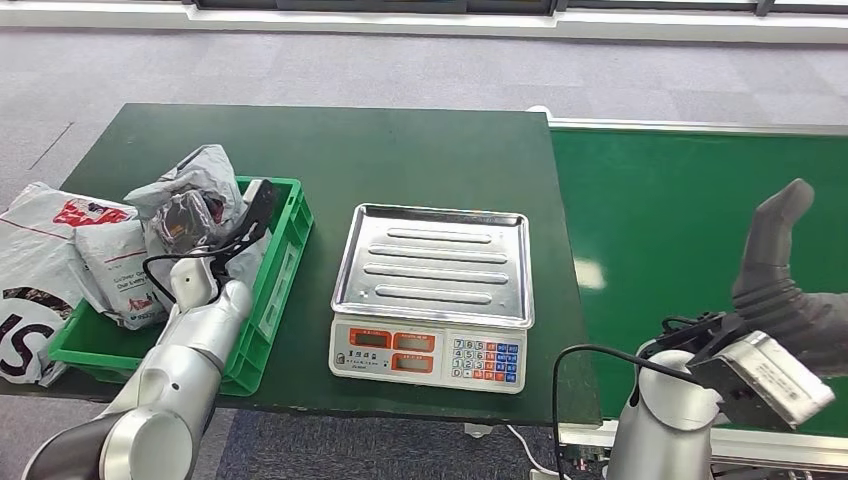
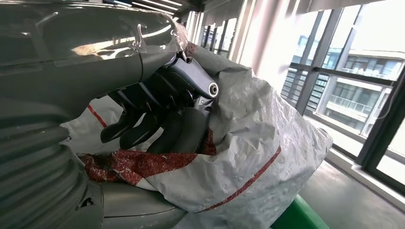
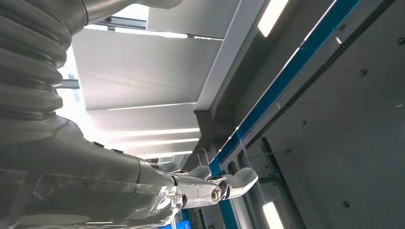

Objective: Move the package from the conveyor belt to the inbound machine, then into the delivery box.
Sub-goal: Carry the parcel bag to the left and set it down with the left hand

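My left hand (image 1: 225, 262) grips a crumpled grey-white package (image 1: 190, 195) with red markings and holds it over the green delivery box (image 1: 275, 290). In the left wrist view the dark fingers (image 2: 157, 119) curl into the package (image 2: 258, 143), and the thumb lies under it. The inbound machine, a scale with a bare steel tray (image 1: 435, 262), stands at the middle of the table. My right hand (image 1: 785, 275) hovers over the green conveyor belt (image 1: 680, 200), thumb raised, holding nothing. Its fingers (image 3: 229, 183) are stretched out, apart and pointing upward.
Other white mailer bags (image 1: 60, 250) lie in the box and spill over its left side. The dark green table (image 1: 350, 150) carries the box and scale. A black cable (image 1: 590, 352) loops at my right wrist.
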